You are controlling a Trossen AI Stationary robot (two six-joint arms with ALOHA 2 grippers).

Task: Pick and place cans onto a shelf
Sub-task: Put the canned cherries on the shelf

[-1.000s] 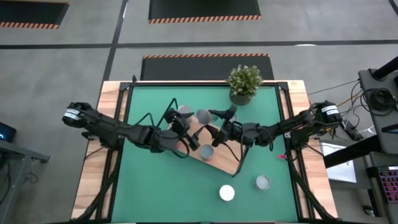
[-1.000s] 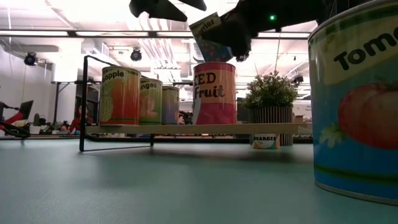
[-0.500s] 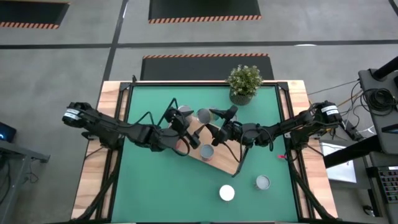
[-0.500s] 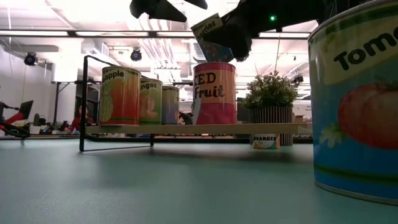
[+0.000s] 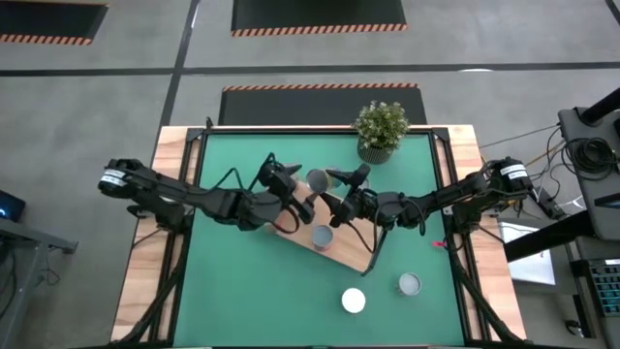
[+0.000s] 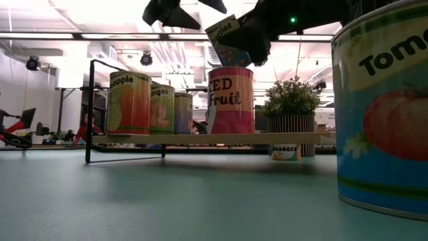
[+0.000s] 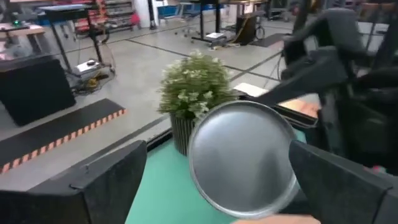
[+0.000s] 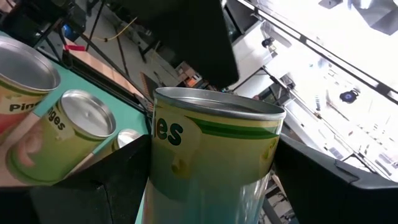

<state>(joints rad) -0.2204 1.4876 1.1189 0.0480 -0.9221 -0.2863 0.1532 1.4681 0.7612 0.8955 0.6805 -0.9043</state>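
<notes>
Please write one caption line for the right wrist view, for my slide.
Right gripper holds a green-labelled can tilted above the other cans on the shelf.

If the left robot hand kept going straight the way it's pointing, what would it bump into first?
Probably the silver-topped can sitting right between the open fingers of the left gripper. The potted plant stands behind it, and the other arm is off to one side. Depth is hard to judge.

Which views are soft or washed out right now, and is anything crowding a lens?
Left wrist view: the round silvery can top and leafy potted plant look soft. Right wrist view: bright ceiling lights wash out a corner. Low view: the large tomato-labelled can looms at the lens, cropped by the frame.
</notes>
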